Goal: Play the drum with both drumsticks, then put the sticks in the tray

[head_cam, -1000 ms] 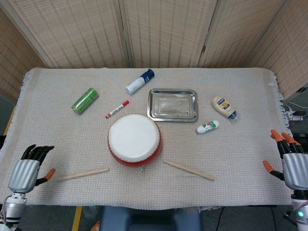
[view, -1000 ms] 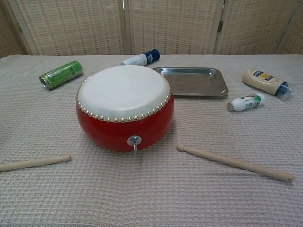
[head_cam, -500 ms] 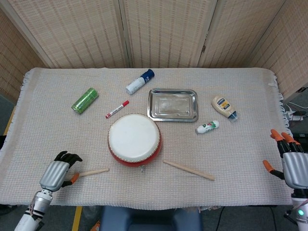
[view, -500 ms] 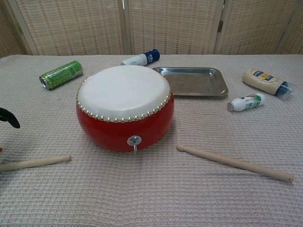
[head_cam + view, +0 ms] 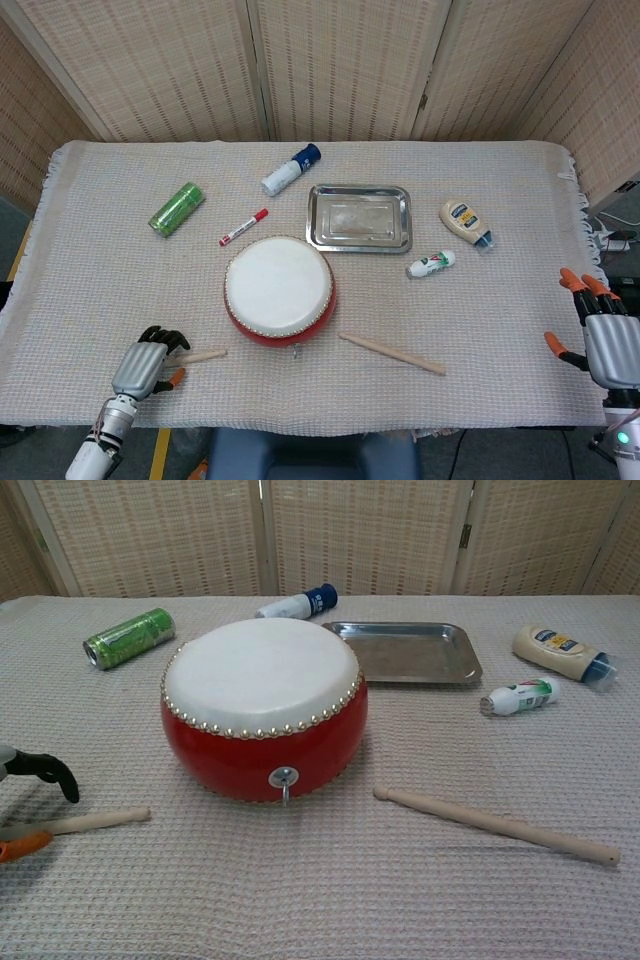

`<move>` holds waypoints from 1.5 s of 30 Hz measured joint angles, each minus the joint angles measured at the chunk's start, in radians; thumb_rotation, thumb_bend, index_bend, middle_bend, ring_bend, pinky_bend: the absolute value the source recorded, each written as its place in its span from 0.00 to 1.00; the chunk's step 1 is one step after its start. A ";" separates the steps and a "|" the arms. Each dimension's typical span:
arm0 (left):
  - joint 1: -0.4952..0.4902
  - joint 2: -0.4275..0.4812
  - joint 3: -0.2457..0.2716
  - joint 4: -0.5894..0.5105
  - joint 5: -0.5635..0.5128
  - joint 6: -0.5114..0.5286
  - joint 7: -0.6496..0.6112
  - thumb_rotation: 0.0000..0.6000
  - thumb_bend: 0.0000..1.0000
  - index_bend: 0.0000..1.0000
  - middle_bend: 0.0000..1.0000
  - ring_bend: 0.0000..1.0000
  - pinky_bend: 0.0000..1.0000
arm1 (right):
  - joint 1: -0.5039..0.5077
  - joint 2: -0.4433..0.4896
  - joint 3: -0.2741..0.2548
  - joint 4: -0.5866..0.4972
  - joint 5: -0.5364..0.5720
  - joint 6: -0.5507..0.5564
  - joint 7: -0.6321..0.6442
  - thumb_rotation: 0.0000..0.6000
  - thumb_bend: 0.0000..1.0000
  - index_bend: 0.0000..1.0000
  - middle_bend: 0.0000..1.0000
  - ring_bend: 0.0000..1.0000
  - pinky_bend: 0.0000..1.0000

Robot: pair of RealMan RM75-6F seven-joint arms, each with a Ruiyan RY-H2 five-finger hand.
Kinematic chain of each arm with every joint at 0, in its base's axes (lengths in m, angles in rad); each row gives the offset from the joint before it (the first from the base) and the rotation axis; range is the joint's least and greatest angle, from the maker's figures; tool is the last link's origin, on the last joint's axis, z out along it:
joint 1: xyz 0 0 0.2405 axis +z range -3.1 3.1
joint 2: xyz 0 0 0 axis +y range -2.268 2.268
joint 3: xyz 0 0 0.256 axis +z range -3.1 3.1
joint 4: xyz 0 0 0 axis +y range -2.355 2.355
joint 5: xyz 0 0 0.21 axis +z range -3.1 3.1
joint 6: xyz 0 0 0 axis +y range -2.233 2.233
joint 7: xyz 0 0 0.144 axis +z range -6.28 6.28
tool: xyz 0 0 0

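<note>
Fingers of the left hand [image 5: 147, 366] curl over the lower-left wooden drumstick [image 5: 200, 355], grasp uncertain; a firm wrap is needed. Right hand [image 5: 608, 340], lower right, spread; second wooden drumstick [image 5: 392, 354] lies untouched.

Red drum [image 5: 279, 291]; flat drumsticks [image 5: 392, 354]; tray [image 5: 359, 218]

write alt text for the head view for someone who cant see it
A robot's left hand reaches over the handle end of a drumstick lying left of a red drum on a cloth-covered table, while its right hand waits open at the table's right edge. A second drumstick lies right of the drum, a metal tray behind it.
</note>
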 measured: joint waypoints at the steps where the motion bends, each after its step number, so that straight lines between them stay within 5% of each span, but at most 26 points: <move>1: -0.001 -0.005 -0.001 0.001 -0.004 0.000 0.006 1.00 0.38 0.40 0.25 0.21 0.11 | 0.000 0.000 0.000 0.001 0.001 -0.001 0.001 1.00 0.16 0.08 0.21 0.09 0.23; 26: -0.011 -0.109 0.007 0.101 -0.033 0.029 0.073 1.00 0.38 0.49 0.25 0.16 0.12 | -0.002 0.014 -0.002 -0.007 0.004 -0.006 0.039 1.00 0.16 0.09 0.21 0.09 0.23; 34: -0.008 -0.111 0.014 0.118 -0.012 0.033 0.020 1.00 0.48 0.58 0.26 0.16 0.12 | -0.004 0.020 -0.003 -0.018 0.001 -0.002 0.045 1.00 0.16 0.09 0.21 0.09 0.23; 40: 0.003 -0.096 0.007 0.125 0.028 0.068 -0.118 1.00 0.49 0.60 0.31 0.18 0.13 | -0.006 0.026 -0.003 -0.031 -0.007 0.007 0.043 1.00 0.16 0.09 0.21 0.09 0.23; 45: 0.017 -0.075 -0.013 0.148 0.070 0.116 -0.399 1.00 0.50 0.60 0.34 0.21 0.18 | -0.007 0.025 -0.003 -0.038 -0.013 0.013 0.038 1.00 0.16 0.09 0.21 0.09 0.23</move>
